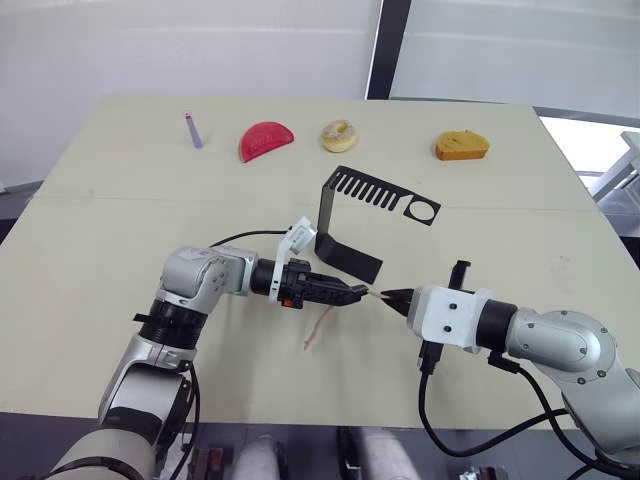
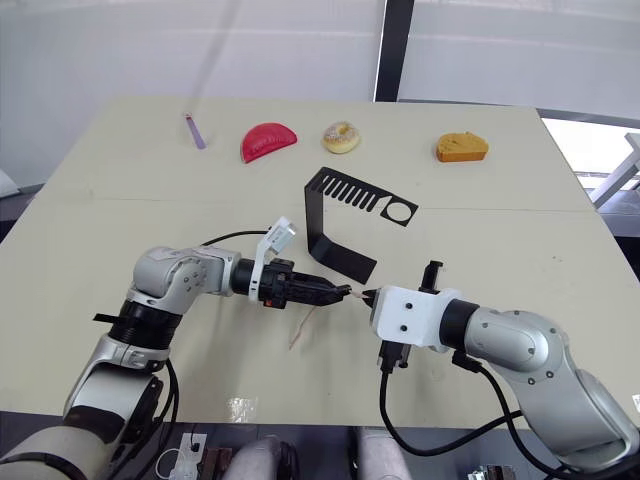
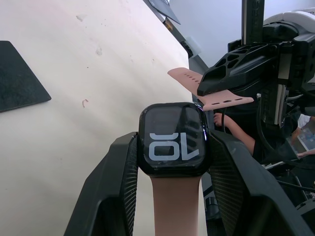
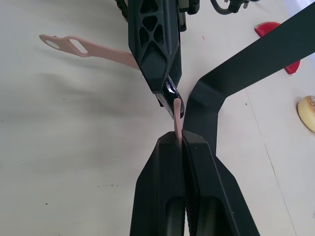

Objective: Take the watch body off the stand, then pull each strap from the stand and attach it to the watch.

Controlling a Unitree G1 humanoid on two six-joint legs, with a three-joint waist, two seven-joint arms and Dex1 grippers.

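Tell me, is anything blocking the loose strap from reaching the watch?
Nothing visible blocks it. The left gripper holds the watch, one strap already hanging from it. The right gripper pinches the second strap, whose tip is right at the watch's free edge. The stand sits behind them.

Table [image 1: 120, 230]: stand [image 1: 350, 235] at centre; behind it, left to right: stick [image 1: 193, 130], red wedge [image 1: 265, 140], doughnut [image 1: 339, 135], yellow piece [image 1: 461, 146].

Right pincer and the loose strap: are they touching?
Touching. The right wrist view shows the right pincer shut on the end of the pink strap, which pokes out between its fingertips toward the watch body.
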